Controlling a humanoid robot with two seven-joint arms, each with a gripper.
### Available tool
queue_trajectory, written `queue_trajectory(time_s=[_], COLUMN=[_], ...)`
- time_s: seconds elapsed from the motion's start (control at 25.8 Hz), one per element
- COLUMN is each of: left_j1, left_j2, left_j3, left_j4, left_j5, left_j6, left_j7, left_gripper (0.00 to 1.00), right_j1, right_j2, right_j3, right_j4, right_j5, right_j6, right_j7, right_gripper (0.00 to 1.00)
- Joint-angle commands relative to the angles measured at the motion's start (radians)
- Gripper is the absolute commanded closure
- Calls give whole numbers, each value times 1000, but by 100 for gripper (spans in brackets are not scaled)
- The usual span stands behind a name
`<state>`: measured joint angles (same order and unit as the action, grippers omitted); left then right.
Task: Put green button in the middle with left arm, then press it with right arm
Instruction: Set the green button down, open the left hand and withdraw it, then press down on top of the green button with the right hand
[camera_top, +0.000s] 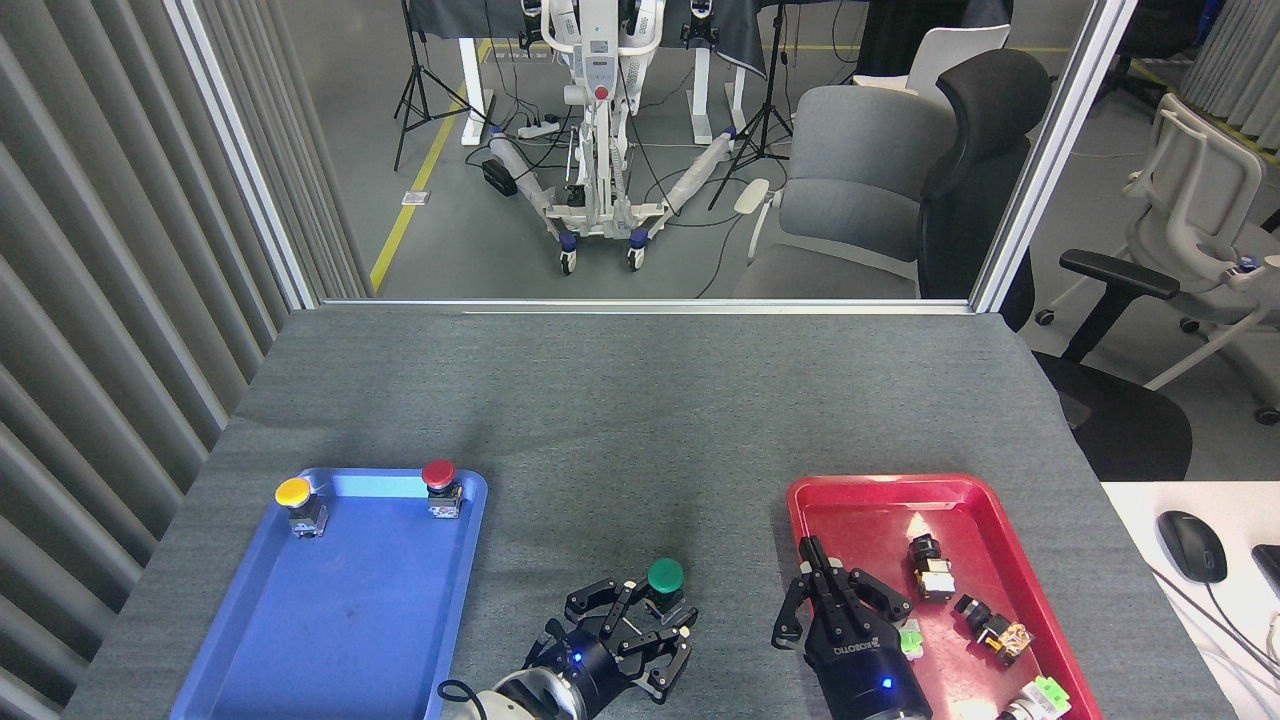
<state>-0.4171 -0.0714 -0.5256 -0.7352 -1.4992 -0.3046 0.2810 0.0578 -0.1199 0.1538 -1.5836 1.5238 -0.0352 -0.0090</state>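
The green button (665, 577) stands upright on the grey table (640, 400), in the strip between the blue tray (330, 620) and the red tray (930, 600), close to the near edge. The left gripper (640, 625) sits right behind it, fingers (600, 602) loosely spread around the button's body; whether any of them touches it I cannot tell.

The right gripper (835, 605) hangs over the red tray's left rim, fingers closed and holding nothing. Small parts lie in the red tray to its right, apart from it.

The strip between the two grippers is narrow. Ahead of the button the table is bare felt all the way to the far metal edge, so most of the free room lies forward.

The yellow button (294, 493) and red button (438, 474) stand at the far end of the blue tray, well apart from the green one.
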Motion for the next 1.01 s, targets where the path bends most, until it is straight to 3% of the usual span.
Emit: queue_trajectory(time_s=[0.0, 0.15, 0.31, 0.46, 0.62, 0.77, 0.97], left_j1=[24, 90, 192, 317, 449, 492, 492], left_j2=[4, 28, 182, 265, 325, 369, 384], left_j3=[-1, 4, 56, 249, 458, 587, 602], left_j4=[-27, -191, -454, -616, -780, -793, -759], left_j5=[1, 2, 96, 284, 297, 304, 304], left_j6=[2, -1, 12, 13, 27, 18, 12], left_j7=[-3, -19, -68, -80, -80, -79, -69], left_gripper=[1, 1, 1, 1, 1, 1, 1], right_j1=[-10, -36, -95, -162, -193, -210, -207], right_j2=[2, 2, 19, 65, 82, 94, 86], right_j3=[35, 73, 145, 236, 277, 320, 316], right_j4=[2, 19, 80, 200, 290, 399, 432], right_j5=[4, 6, 16, 47, 47, 49, 42], right_j6=[-9, -14, 6, 106, 110, 113, 116], right_j7=[0, 3, 4, 4, 4, -5, -23], right_gripper=[100, 100, 100, 100, 100, 100, 100])
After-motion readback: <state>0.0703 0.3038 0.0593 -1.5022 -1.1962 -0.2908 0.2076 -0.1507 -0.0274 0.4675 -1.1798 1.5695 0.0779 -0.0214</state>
